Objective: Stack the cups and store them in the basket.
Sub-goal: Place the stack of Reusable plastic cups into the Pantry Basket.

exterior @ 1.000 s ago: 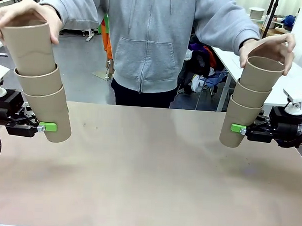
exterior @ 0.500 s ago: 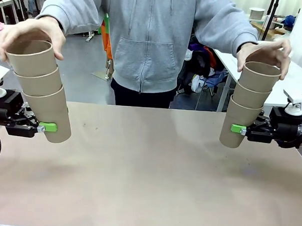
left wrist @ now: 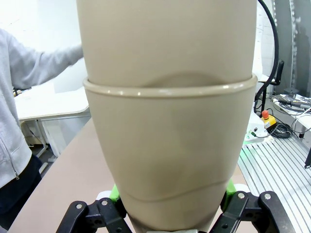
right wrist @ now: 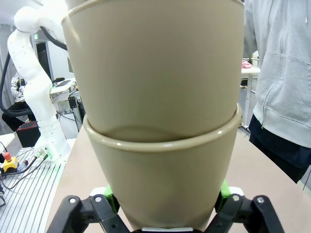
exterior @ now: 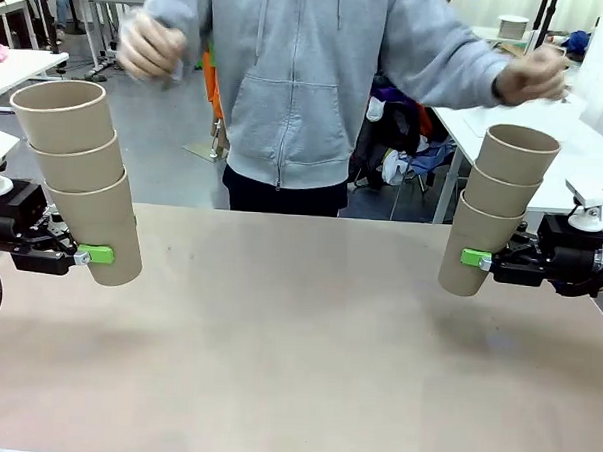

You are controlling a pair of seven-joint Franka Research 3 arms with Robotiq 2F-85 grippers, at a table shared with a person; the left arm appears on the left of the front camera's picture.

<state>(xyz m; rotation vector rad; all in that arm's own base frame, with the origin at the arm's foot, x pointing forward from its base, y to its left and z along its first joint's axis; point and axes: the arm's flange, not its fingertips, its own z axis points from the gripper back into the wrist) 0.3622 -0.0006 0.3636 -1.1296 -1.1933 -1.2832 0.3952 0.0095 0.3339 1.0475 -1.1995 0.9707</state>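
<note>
Front view: left hand [exterior: 92, 254] pinches left stack [exterior: 79, 166] low down, right hand [exterior: 470, 258] right stack [exterior: 501, 200], seemingly above the surface [exterior: 296, 346]; person [exterior: 288, 85] has let go.

1. Front cam: fixed on robot's side, faces across bench [exterior: 296, 346] to person [exterior: 288, 85]; mid-range, takes in left cup stack [exterior: 83, 176] & right cup stack [exterior: 497, 210].
2. L wrist cam: looks along left claw [left wrist: 171, 191], v. close on its stack.
3. R wrist cam: same at right claw [right wrist: 166, 194].
4. All 3 share bench + person.
</note>
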